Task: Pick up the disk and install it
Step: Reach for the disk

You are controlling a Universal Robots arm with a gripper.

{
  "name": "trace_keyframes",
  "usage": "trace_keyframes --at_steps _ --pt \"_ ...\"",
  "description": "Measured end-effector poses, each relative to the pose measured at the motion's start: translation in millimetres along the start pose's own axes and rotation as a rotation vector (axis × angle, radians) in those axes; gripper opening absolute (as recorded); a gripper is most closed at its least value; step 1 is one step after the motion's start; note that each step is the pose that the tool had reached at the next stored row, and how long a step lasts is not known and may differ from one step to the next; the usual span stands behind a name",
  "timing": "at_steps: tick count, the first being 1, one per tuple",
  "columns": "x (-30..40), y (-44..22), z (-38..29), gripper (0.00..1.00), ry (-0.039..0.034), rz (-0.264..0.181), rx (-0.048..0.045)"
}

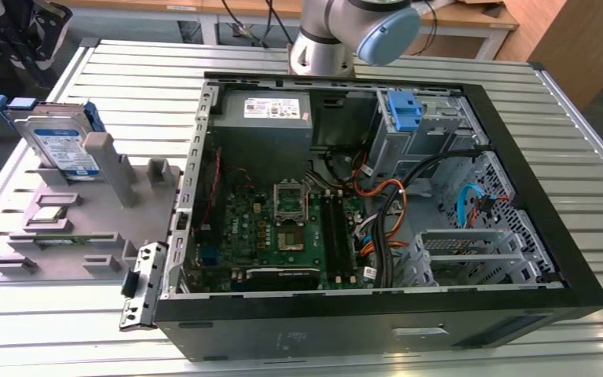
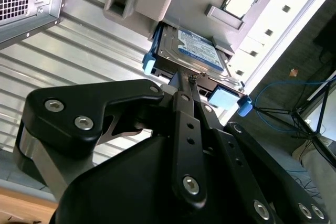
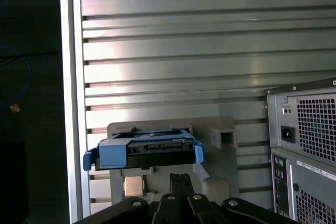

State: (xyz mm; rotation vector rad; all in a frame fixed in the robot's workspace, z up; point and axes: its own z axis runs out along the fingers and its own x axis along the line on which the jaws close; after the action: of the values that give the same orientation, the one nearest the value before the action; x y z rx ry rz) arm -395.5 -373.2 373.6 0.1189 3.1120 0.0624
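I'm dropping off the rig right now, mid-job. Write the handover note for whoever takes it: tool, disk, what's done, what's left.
Tool: shut and empty. In the first wrist view it points at the disk and sits short of it.
Disk: stands on edge in the grey holder at the exterior view's left, outside the open computer case.
Done: nothing visible; the disk is not picked up.
Left: grasp the disk and install it in the case.

Bright, even light covers my ribbed metal counter (image 1: pixel 123 71), and pale glare bands run along its slats in every view. The inside of the open computer case (image 1: pixel 333 342), mid-frame in the exterior view, sits in shadow. My black tool (image 2: pixel 185 80) looms dark and slightly soft, close to the lens.
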Motion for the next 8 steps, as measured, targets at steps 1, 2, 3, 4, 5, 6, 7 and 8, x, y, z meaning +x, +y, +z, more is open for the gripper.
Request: trace_keyframes --at_steps 1,2,3,4,5,6,7,8 --pt "0.0 0.0 0.5 0.11 -0.0003 0.000 0.0025" --pt "0.0 -0.1 1.1 0.11 -0.0005 0.000 0.0057" --pt "0.0 -0.1 1.8 0.11 -0.0007 0.000 0.0096" --pt "0.0 -0.1 2.6 0.11 -0.0009 0.000 0.0139" --pt "0.0 -0.1 3.3 0.11 -0.0011 -0.001 0.0193" --pt "0.0 -0.2 4.0 0.11 -0.0013 -0.001 0.0248" --pt "0.1 -0.2 4.7 0.11 -0.0011 -0.001 0.0286" --pt "0.1 -0.2 5.4 0.11 -0.0005 -0.001 0.0321"
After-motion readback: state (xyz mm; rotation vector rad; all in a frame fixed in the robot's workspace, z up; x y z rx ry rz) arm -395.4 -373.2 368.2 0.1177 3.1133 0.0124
